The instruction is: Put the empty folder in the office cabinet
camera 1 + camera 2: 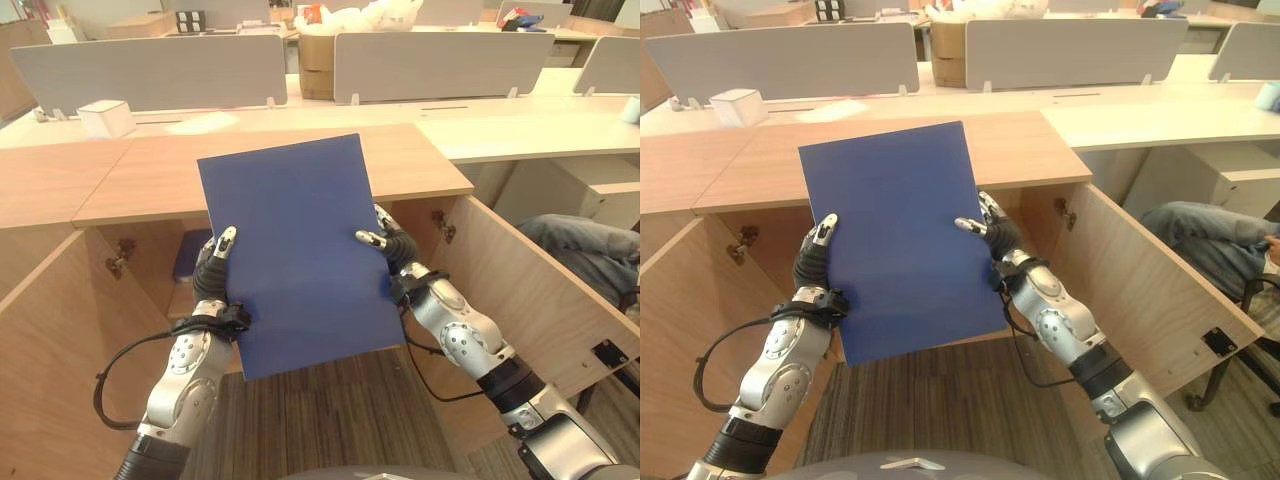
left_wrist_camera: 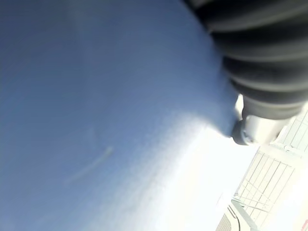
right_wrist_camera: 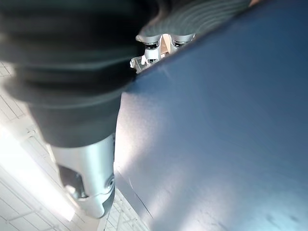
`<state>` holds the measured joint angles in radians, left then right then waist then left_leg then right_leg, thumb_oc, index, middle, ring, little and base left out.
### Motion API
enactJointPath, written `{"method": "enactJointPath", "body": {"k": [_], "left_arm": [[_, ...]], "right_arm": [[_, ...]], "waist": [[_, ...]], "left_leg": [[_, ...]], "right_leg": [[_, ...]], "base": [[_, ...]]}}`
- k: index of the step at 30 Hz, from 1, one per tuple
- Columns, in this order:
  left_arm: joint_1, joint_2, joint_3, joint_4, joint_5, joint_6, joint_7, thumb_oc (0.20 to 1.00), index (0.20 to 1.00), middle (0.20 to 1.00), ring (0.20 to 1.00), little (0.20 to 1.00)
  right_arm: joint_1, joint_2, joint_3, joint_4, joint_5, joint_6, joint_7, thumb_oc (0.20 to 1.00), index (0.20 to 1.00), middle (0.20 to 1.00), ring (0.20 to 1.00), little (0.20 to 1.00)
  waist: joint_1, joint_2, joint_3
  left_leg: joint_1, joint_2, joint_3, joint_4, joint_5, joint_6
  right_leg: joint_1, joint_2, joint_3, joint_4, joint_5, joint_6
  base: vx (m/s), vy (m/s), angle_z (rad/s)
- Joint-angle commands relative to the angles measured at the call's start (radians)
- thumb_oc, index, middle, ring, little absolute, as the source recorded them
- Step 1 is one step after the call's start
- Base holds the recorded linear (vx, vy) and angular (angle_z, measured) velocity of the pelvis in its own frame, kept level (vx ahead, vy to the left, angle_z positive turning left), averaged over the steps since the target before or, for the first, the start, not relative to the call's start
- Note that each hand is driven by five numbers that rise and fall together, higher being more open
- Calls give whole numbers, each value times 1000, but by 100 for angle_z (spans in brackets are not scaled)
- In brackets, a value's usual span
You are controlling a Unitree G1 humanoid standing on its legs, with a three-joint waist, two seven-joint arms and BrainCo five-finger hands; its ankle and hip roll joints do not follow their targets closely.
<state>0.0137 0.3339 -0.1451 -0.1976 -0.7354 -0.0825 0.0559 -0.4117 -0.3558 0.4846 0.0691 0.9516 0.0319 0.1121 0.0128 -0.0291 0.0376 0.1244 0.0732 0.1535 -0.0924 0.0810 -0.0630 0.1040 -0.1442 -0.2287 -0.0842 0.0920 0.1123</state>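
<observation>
A plain dark blue folder [image 1: 295, 250] is held upright and slightly tilted in front of the open wooden office cabinet [image 1: 150, 175]. My left hand [image 1: 213, 275] grips its left edge, thumb on the front and fingers behind it. Open at the right edge is my right hand [image 1: 390, 250]. The folder's blue surface lies close against each wrist view [image 2: 96, 120] [image 3: 216, 144]. It hides most of the cabinet's opening.
The cabinet's right door [image 1: 530, 300] and left door [image 1: 50, 340] swing out on both sides of my arms. A dark blue item [image 1: 190, 255] stands inside at the left. A seated person's leg [image 1: 590, 250] is at the right. A white box [image 1: 105, 118] rests on the desk behind.
</observation>
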Motion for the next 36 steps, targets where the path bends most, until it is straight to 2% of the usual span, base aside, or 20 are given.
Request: {"method": "enactJointPath", "body": {"k": [1, 11, 12, 13, 14, 15, 33, 34, 35, 36], "left_arm": [[-29, 48, 45, -84, 15, -62, -30, 200, 200, 200, 200, 200], [-17, 37, 64, -92, 7, -63, -36, 200, 200, 200, 200, 200], [-15, 35, 64, -92, 5, -65, -36, 200, 200, 200, 200, 200], [-14, 34, 63, -93, 3, -65, -38, 200, 200, 200, 200, 200], [-12, 31, 62, -94, 1, -65, -38, 200, 200, 200, 200, 200], [-9, 29, 60, -94, -2, -65, -39, 200, 200, 200, 200, 200], [51, 12, -6, -89, -32, -20, -68, 200, 200, 200, 200, 200], [58, 14, -4, -88, -28, -18, -70, 275, 275, 275, 275, 275], [58, 14, -4, -88, -28, -18, -70, 915, 915, 915, 915, 915], [75, 15, 6, -83, -7, -17, -67, 1000, 1000, 1000, 1000, 1000]], "right_arm": [[-95, -1, 39, -61, -26, -10, 47, 1000, 1000, 1000, 1000, 1000], [-63, -10, 86, -128, -25, 15, 111, 1000, 1000, 1000, 1000, 1000], [-63, -10, 95, -131, -24, 15, 118, 598, 598, 598, 598, 598], [-62, -7, 99, -134, -23, 15, 121, 598, 598, 598, 598, 598], [-62, -6, 102, -134, -24, 13, 122, 332, 332, 332, 332, 332], [-61, -4, 102, -130, -24, 12, 121, 200, 200, 200, 200, 200], [-34, 46, 87, -123, -35, -6, 86, 200, 200, 200, 200, 200], [-30, 46, 85, -125, -34, -6, 85, 200, 200, 200, 200, 200], [-30, 46, 85, -125, -34, -6, 85, 200, 200, 200, 200, 200], [-21, 46, 79, -127, -35, -6, 84, 200, 200, 200, 200, 200]], "waist": [[2, -45, -13], [2, -44, -10], [2, -43, -9], [2, -42, -8], [2, -42, -8], [2, -41, -8], [-1, -39, -4], [-1, -39, -4], [-1, -39, -5], [2, -39, -3]], "left_leg": [[-4, -1, 49, 5, -109, -41], [-5, 2, 44, 5, -106, -43], [-4, 3, 44, 5, -106, -43], [-5, 3, 44, 5, -106, -43], [-5, 3, 44, 5, -106, -43], [-5, 3, 44, 5, -106, -43], [-6, 3, 37, 5, -106, -40], [-7, 3, 36, 5, -106, -40], [-7, 3, 36, 5, -106, -40], [-7, 3, 33, 5, -105, -40]], "right_leg": [[22, -56, -13, -3, -65, 40], [23, -53, -12, -3, -69, 38], [24, -53, -14, -3, -70, 38], [24, -53, -14, -3, -70, 38], [24, -53, -14, -3, -70, 38], [24, -53, -15, -3, -71, 38], [29, -55, -16, -3, -69, 37], [29, -55, -17, -3, -69, 37], [29, -55, -17, -3, -69, 37], [28, -55, -18, -3, -70, 37]], "base": [[0, 0, 0], [-1, -1, 0], [0, 0, 0], [0, 0, 0], [0, 0, 0], [0, 0, 0], [1, 0, 1], [5, -3, 4], [6, -6, 3], [5, -8, 4]]}}
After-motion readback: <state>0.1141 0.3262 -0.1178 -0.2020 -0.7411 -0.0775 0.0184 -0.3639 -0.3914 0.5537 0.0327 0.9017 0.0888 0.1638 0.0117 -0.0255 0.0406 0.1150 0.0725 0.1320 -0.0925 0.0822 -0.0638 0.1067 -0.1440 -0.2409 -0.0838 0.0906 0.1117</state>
